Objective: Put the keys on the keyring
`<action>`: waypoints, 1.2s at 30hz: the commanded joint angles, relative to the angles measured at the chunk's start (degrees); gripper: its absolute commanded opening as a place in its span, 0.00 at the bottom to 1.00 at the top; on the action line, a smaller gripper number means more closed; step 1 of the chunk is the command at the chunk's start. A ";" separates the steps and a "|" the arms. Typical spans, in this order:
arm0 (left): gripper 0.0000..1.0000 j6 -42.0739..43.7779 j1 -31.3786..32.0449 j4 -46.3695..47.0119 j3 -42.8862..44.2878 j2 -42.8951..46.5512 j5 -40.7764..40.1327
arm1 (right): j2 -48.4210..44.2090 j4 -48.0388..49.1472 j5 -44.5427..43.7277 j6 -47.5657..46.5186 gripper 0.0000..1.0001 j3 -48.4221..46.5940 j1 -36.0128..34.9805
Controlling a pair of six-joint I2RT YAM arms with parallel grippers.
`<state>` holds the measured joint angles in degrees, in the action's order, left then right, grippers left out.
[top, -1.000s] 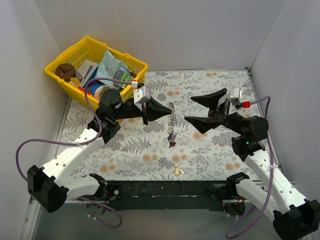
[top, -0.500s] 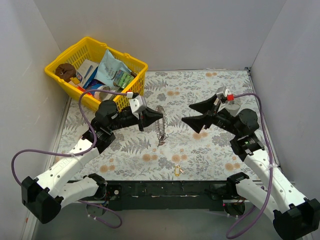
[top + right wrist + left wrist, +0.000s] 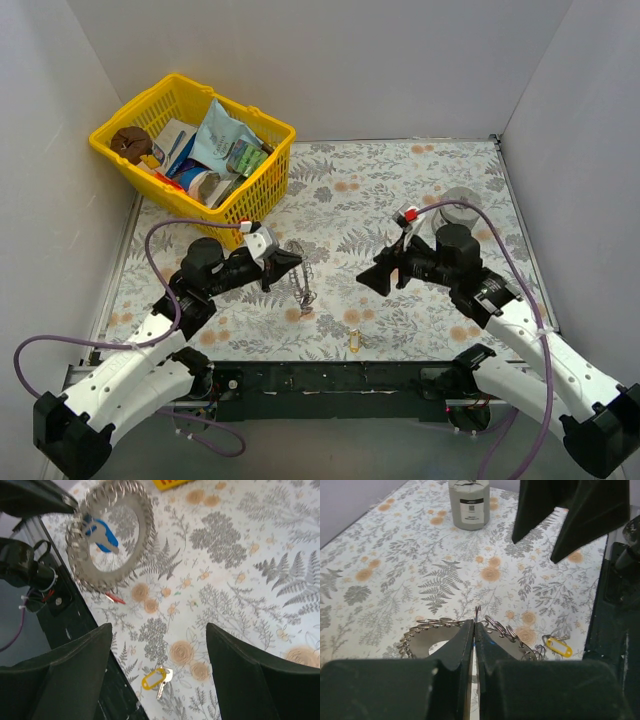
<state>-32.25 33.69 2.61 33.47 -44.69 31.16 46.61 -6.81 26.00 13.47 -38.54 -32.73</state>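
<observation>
Floral table point(image 3: 400, 190) — left jaws pinch toothed keyring point(image 3: 95, 577), maybe blue-keyed; right jaws agape

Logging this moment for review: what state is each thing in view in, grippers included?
left gripper: shut on the keyring's rim
right gripper: open, holding nothing
keyring: held upright, face toward the right gripper
blue key: seems hung on the keyring
yellow key: lying loose, not on the keyring
grey cylinder: standing upright
basket: full of packets

plain white walls point(image 3: 330, 60) on three sides; floral-print table cover point(image 3: 440, 170); light even, possibly overhead.
</observation>
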 commanded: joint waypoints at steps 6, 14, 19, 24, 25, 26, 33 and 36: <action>0.00 6.06 -0.21 -5.25 1.24 5.05 -9.27 | 7.43 -17.17 -23.94 -0.03 0.75 -5.92 -18.23; 0.00 6.76 -0.21 -7.27 1.24 5.49 -10.24 | 18.33 -23.07 -37.24 2.87 0.56 -10.14 -32.11; 0.00 7.03 -0.12 -7.97 1.42 5.84 -12.00 | 25.10 -23.43 -40.41 4.72 0.44 -11.38 -36.35; 0.00 5.89 -0.12 -7.80 1.33 6.71 -14.45 | 29.23 -23.08 -41.37 6.30 0.40 -11.55 -38.90; 0.00 5.88 -0.21 -7.62 1.16 6.80 -14.81 | 29.76 -22.81 -41.38 6.47 0.40 -10.94 -39.16; 0.00 5.71 -0.12 -7.10 0.98 7.07 -14.98 | 30.29 -22.55 -41.38 6.65 0.41 -10.76 -39.69; 0.00 5.27 -0.12 -6.83 0.54 7.42 -15.42 | 33.11 -19.65 -42.08 6.56 0.43 -9.01 -40.48; 0.00 5.18 -0.12 -6.66 0.28 7.33 -15.34 | 33.63 -18.33 -41.99 6.56 0.44 -7.95 -40.48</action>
<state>-26.87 33.69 -6.85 33.36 -38.30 16.69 80.03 -28.32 -14.52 19.35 -47.11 -72.88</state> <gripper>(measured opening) 0.018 0.440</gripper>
